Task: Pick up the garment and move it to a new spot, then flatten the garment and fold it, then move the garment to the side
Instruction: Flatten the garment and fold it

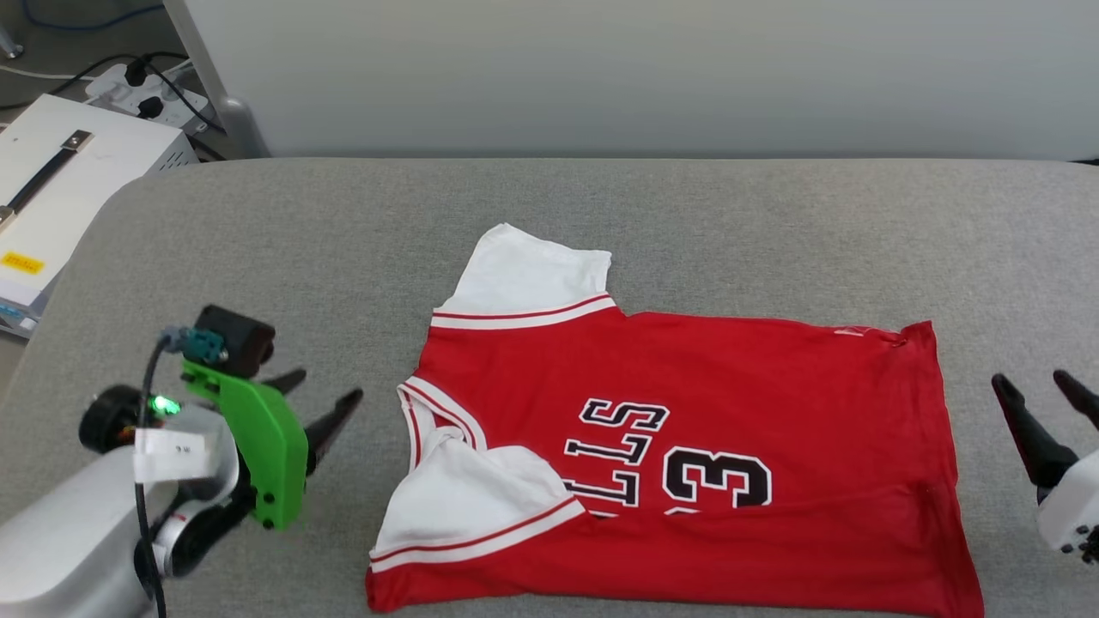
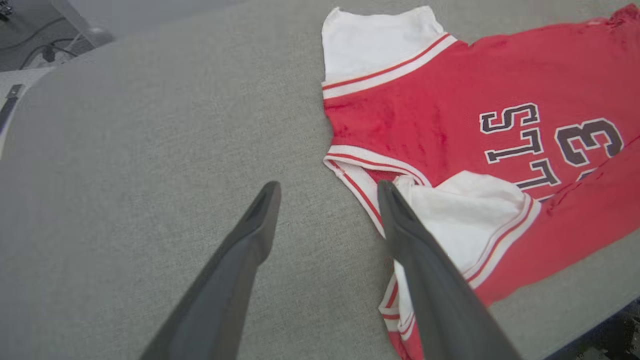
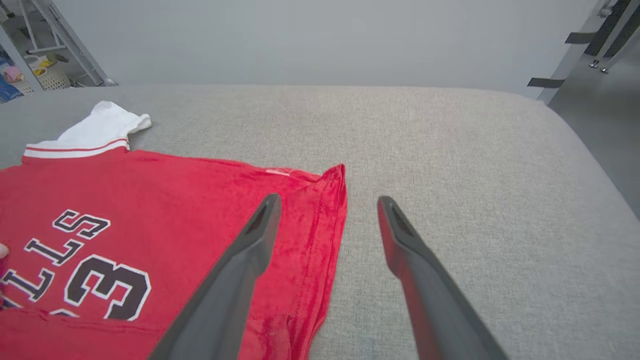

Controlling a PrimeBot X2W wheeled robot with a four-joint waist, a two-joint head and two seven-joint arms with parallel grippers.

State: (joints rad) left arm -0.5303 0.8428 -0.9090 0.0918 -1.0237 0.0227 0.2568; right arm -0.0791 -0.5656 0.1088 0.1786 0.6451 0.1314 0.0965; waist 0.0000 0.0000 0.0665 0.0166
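- The garment (image 1: 730,378), a red jersey with white sleeves, lies spread on a grey upholstered surface (image 1: 687,215), in its near half and between the two hands.
- Its collar points left and its hem points right. The far sleeve sticks out toward the far side, and the near sleeve is folded in over the chest.
- The near long edge is turned up over the bottom of the black lettering and the "3".
- The left hand (image 1: 324,388) sits just left of the collar with a strip of bare grey between them. Its fingers are spread wide and hold nothing.
- In the left wrist view, one finger of the left hand (image 2: 327,185) crosses in front of the near sleeve of the garment (image 2: 425,120). I cannot tell whether it touches.
- The right hand (image 1: 1030,378) is just right of the hem, fingers wide apart and empty.
- In the right wrist view, the right hand (image 3: 330,198) straddles the hem edge of the garment (image 3: 175,200).
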